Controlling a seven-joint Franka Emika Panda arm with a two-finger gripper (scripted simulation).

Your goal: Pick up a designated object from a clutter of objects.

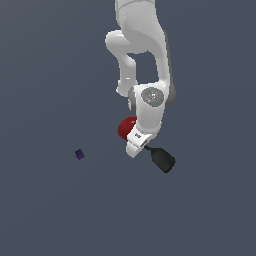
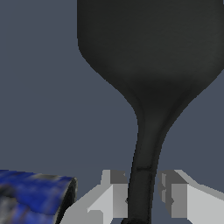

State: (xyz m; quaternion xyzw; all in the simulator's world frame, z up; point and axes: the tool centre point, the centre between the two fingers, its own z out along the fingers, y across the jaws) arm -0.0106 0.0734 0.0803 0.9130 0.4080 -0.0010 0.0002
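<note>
The designated object, a dull black paddle point(image 2: 151, 48), fills the wrist view, and its thin stem runs down between my fingers. My gripper point(image 2: 143, 197) is shut on that stem, one finger point(image 2: 118, 192) pressed against it and the other a hair off. In the exterior view the paddle point(image 1: 163, 159) sticks out from the gripper point(image 1: 141, 145) toward the exterior view's right. Of the clutter, the red ball point(image 1: 125, 127) shows partly behind the hand, and the blue can point(image 2: 35, 197) lies close beside the fingers. The arm hides the can in the exterior view.
A tiny purple cube point(image 1: 79, 154) lies alone toward the exterior view's left, well away from the hand. The surface is plain dark grey-blue. The white arm point(image 1: 150, 60) comes down from the top of the exterior view.
</note>
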